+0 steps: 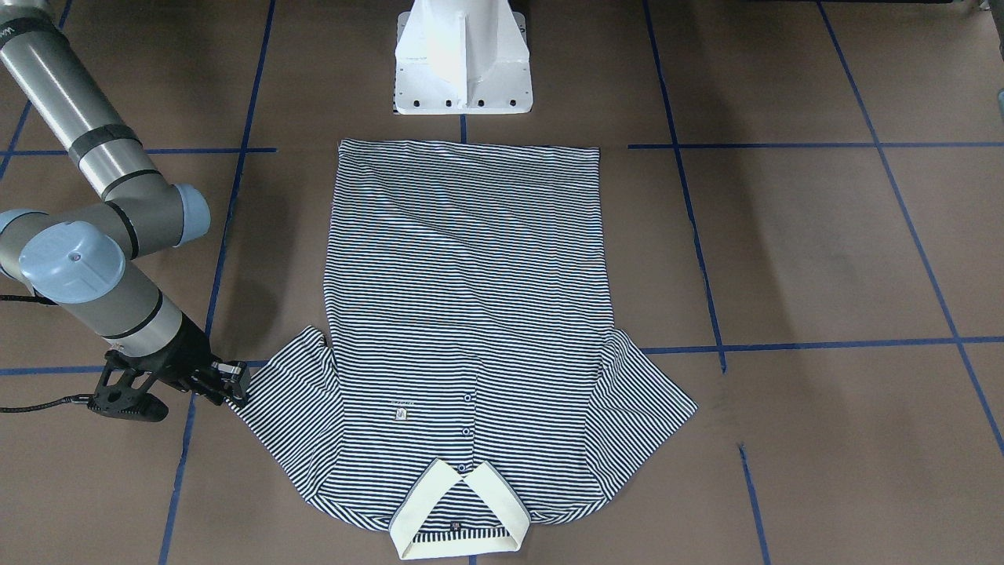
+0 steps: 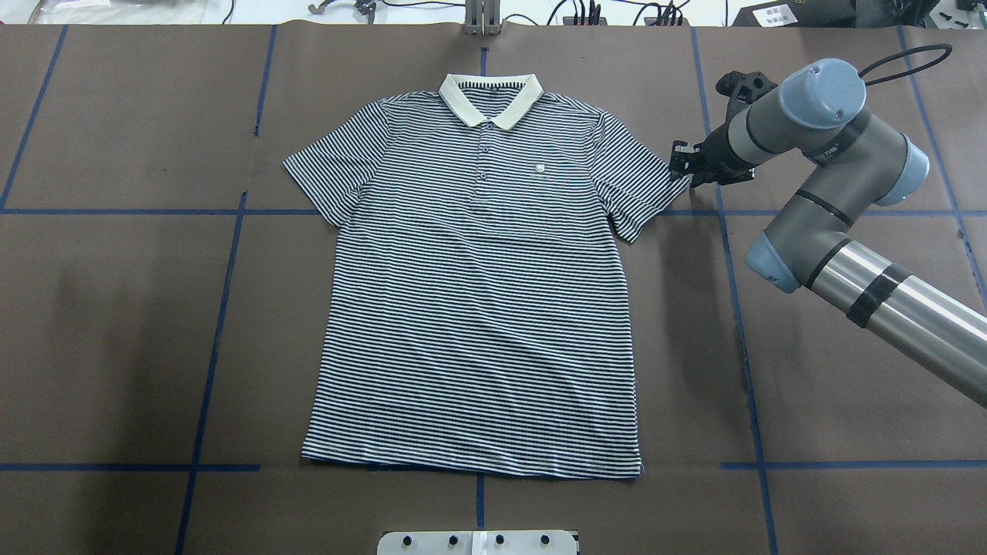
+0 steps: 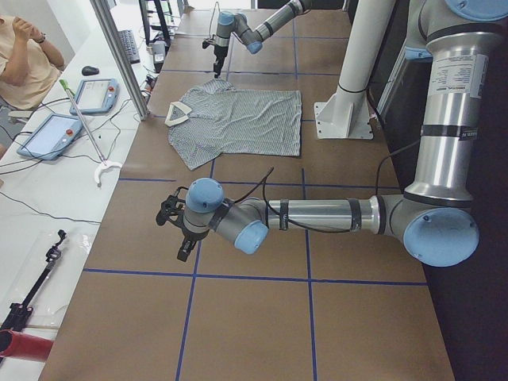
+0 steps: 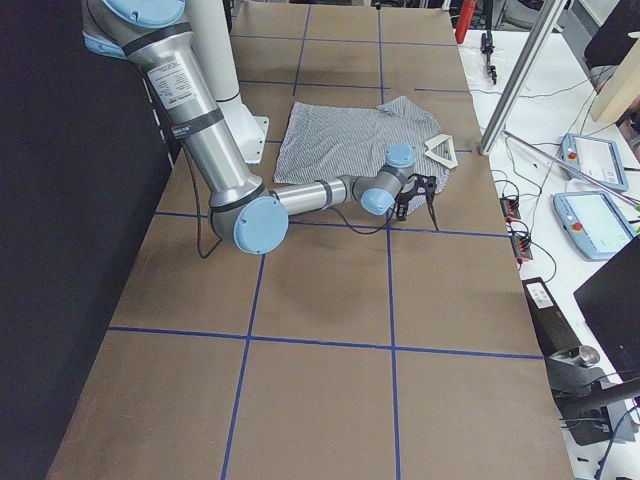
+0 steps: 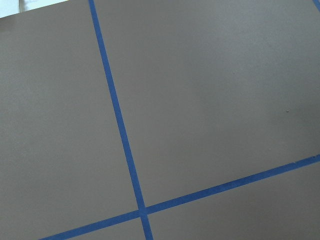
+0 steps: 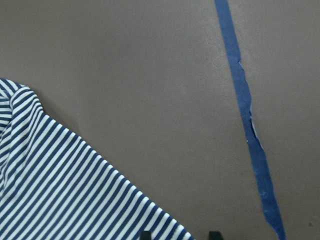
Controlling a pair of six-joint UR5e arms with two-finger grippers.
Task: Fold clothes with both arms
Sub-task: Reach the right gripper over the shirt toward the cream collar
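Observation:
The striped polo shirt [image 2: 478, 293] lies flat and face up on the brown table, cream collar [image 2: 487, 100] at the far side from the robot. It also shows in the front view [image 1: 471, 298] and the right wrist view [image 6: 60, 190]. My right gripper [image 2: 682, 166] is low at the outer edge of one sleeve [image 1: 274, 400]. In the right wrist view its fingertips [image 6: 145, 235] stand apart, with the sleeve hem beside them. My left gripper [image 3: 171, 230] shows only in the exterior left view, raised over bare table well away from the shirt. I cannot tell whether it is open.
The white pedestal base [image 1: 463, 59] stands just behind the shirt's hem. Blue tape lines [image 5: 117, 120] grid the table. Tablets [image 3: 48, 135] and a metal post [image 3: 119, 55] stand past the table's far edge, with an operator [image 3: 24, 55] there.

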